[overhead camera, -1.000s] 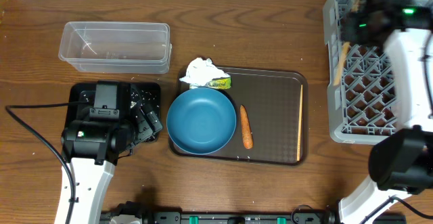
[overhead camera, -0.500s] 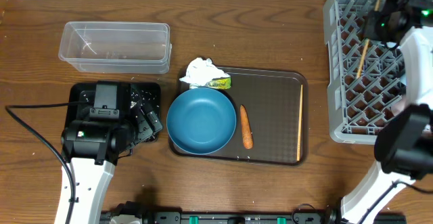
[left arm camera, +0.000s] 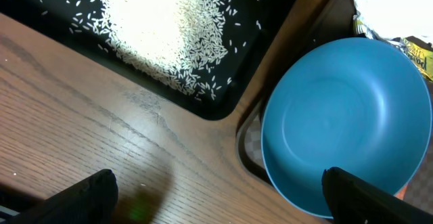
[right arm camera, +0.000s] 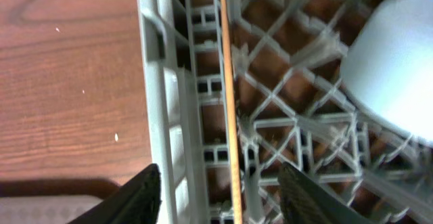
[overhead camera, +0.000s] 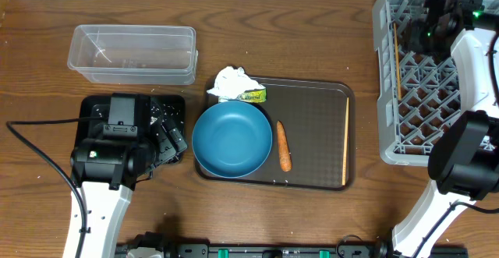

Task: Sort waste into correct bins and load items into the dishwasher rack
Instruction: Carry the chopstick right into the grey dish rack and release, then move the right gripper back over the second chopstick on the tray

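Note:
My right gripper (overhead camera: 421,30) (right arm camera: 223,200) hangs open over the grey dishwasher rack (overhead camera: 421,145) (right arm camera: 169,116). One thin wooden chopstick (overhead camera: 397,59) (right arm camera: 230,116) lies free in the rack along its left wall, between my fingers and touching neither. The other chopstick (overhead camera: 345,145) lies on the brown tray's right side. The teal bowl (overhead camera: 232,139) (left arm camera: 345,122), carrot (overhead camera: 284,146), tissue (overhead camera: 232,80) (left arm camera: 392,7) and wrapper (overhead camera: 252,96) (left arm camera: 423,51) sit on or at that tray. My left gripper (overhead camera: 168,137) (left arm camera: 220,200) is open above the wood beside the black tray (left arm camera: 270,61), which holds the rice (left arm camera: 162,34).
The clear tub (overhead camera: 132,54) stands at the back left. The brown serving tray (overhead camera: 312,118) fills the middle. A pale rounded dish (right arm camera: 399,61) rests in the rack to the right of my fingers. The rack's left wall stands tall beside the chopstick.
My right gripper has opened and let go of the chopstick, which now lies flat along the rack's left wall. The left arm has not moved.

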{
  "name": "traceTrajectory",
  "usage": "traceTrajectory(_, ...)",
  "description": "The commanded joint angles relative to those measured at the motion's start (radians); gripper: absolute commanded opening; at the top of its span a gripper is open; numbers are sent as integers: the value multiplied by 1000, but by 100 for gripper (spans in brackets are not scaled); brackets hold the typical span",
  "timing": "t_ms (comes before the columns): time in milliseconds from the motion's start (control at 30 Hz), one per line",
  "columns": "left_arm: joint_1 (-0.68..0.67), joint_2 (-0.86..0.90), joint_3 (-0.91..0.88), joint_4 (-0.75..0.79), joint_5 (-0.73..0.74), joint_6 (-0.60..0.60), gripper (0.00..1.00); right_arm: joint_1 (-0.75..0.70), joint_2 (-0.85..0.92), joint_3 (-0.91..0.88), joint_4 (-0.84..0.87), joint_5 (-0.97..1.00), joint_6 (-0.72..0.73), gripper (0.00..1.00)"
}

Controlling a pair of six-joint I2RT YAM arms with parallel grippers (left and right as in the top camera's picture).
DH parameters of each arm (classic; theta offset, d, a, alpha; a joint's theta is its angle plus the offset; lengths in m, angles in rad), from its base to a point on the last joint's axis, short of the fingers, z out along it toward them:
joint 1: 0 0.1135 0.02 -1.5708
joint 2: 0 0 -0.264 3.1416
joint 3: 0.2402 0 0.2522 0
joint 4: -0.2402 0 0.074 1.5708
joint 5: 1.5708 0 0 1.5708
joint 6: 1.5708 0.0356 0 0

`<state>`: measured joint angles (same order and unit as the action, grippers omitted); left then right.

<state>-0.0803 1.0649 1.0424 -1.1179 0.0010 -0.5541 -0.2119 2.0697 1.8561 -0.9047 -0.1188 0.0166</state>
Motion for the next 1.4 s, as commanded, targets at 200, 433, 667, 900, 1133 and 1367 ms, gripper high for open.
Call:
traceTrajectory(200, 3, 0, 13, -1, -1, -9, 99, 71, -130, 8, -166, -117, 243, 46)
traceTrajectory(433, 3, 0, 13, -1, -1, -8, 99, 231, -214, 7, -393, -107, 261, 64)
traceTrajectory(667, 3, 0, 13, -1, -1, -9, 99, 440, -214, -42, -484, 98, 340, 99)
traceTrajectory(900, 3, 0, 13, -1, -1, -8, 99, 572, -214, -162, -412, 111, 381, 99)
traceTrajectory(1133, 3, 0, 13, -1, -1, -9, 99, 632, -212, -301, -306, 112, 380, 99)
traceTrajectory(1367, 3, 0, 13, -1, -1, -9, 99, 634, -212, -466, -146, 111, 380, 99)
